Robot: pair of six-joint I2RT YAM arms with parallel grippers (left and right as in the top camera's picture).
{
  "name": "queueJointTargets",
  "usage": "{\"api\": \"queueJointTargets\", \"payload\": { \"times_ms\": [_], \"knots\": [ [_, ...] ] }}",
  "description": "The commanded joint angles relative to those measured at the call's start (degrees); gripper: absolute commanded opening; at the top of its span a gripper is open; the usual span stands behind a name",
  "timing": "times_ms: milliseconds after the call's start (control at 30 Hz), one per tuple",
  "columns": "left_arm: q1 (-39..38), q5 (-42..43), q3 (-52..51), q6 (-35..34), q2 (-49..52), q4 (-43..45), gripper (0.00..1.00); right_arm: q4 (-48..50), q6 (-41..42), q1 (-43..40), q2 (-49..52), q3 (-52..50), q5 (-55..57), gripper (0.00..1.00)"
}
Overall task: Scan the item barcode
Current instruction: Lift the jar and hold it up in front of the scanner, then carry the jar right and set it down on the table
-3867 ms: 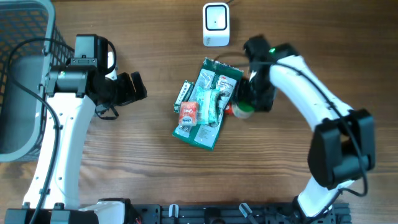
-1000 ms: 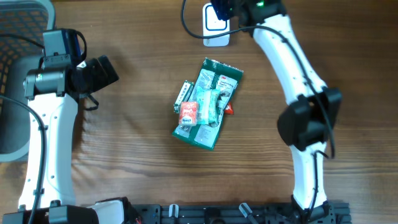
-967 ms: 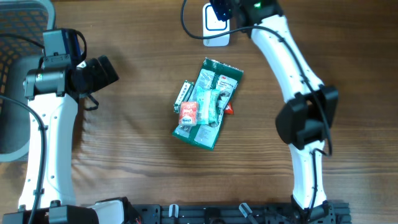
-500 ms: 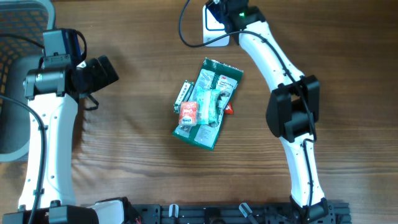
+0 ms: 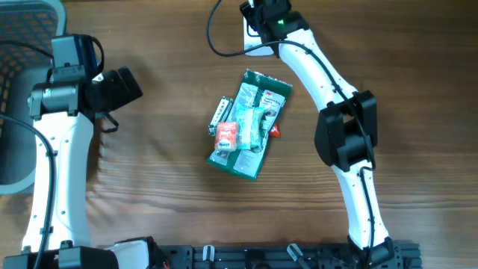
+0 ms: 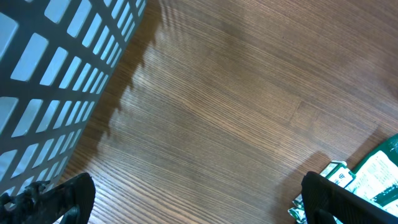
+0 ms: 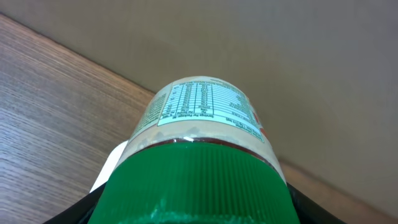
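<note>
Bottle with the green cap is clamped in your right hand, over the white scanner at the wooden tabletop's far edge. Your left hand is spread wide near the mesh basket; packets lie mid-tabletop.

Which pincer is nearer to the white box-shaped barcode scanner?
Right. The right pincer hangs directly above the white box-shaped barcode scanner, holding a green-capped bottle; the left pincer is far to its left, near the grey mesh basket.
</note>
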Motion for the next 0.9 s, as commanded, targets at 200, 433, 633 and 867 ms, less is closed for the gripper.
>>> {"api": "queueJointTargets", "payload": {
  "times_ms": [200, 433, 633, 867],
  "knots": [
    [0.2, 0.3, 0.7, -0.1, 0.4, 0.2, 1.00, -2.4, 13.2, -0.3, 1.0, -0.7, 1.0, 0.04],
    [0.2, 0.3, 0.7, -0.1, 0.4, 0.2, 1.00, -3.3, 15.8, -0.2, 1.1, -3.7, 0.9, 0.04],
    [0.2, 0.3, 0.7, -0.1, 0.4, 0.2, 1.00, -4.0, 15.8, -0.3, 1.1, -3.7, -3.8, 0.04],
    [0.2, 0.3, 0.7, -0.1, 0.4, 0.2, 1.00, -2.4, 15.9, -0.6, 1.0, -3.7, -3.8, 0.04]
  ]
}}
